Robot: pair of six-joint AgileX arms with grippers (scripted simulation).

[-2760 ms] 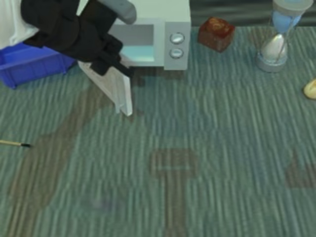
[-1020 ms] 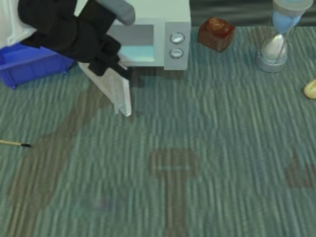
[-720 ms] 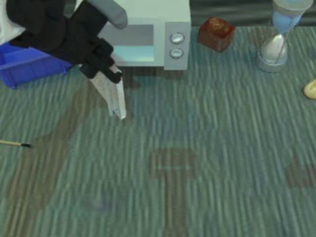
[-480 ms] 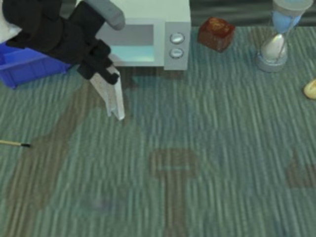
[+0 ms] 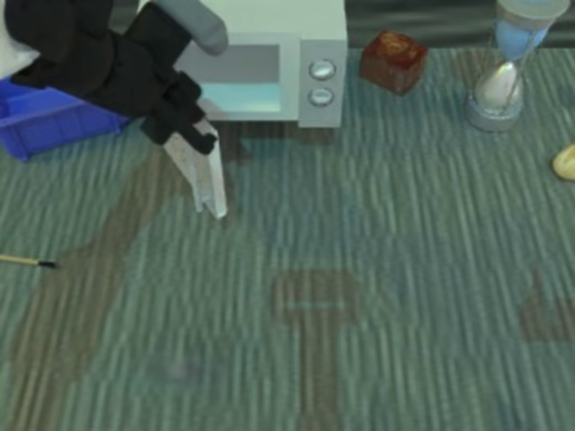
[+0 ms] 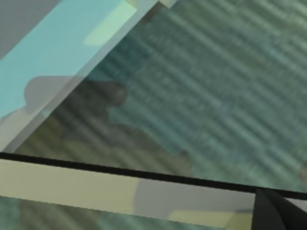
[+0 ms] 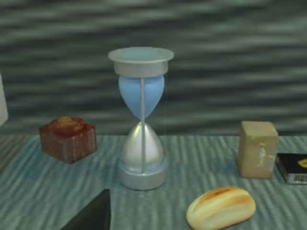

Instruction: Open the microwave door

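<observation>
Reaching left tool (image 5: 199,136) at microwave door (image 5: 208,180)

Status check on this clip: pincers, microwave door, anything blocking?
Left pincer at the microwave door's top edge, grip unclear. Door swung wide open, microwave cavity exposed. Right arm out of the top view. Nothing blocking the door.

The left arm (image 5: 81,54) is chunky and black, with a round grey tube on top. Its left gripper (image 5: 193,135) is black too, with small pointed black fingers (image 6: 276,211).
</observation>
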